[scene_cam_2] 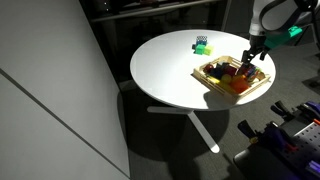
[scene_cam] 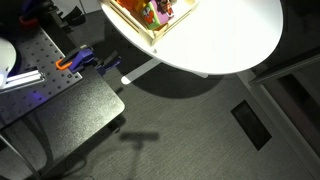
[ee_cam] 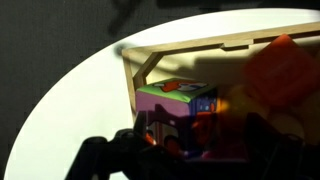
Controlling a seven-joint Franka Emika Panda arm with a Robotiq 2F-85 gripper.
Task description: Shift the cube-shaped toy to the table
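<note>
Dark fingers (ee_cam: 148,145) of the Robotiq gripper (ee_cam: 195,142): spread wide, straddling the small multicoloured cube-shaped toy (ee_cam: 180,102), which sits in a corner of the pale wooden tray (ee_cam: 200,45) near the edge of the round white table (scene_cam_2: 165,70). Risks I log: closing could catch the tray wall or the orange round toy (ee_cam: 285,70), dragging the tray edgeward.

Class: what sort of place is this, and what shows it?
Probably a robotics lab: a robot arm reaches into a tray of toys on a white table, with a perforated metal bench nearby.
</note>
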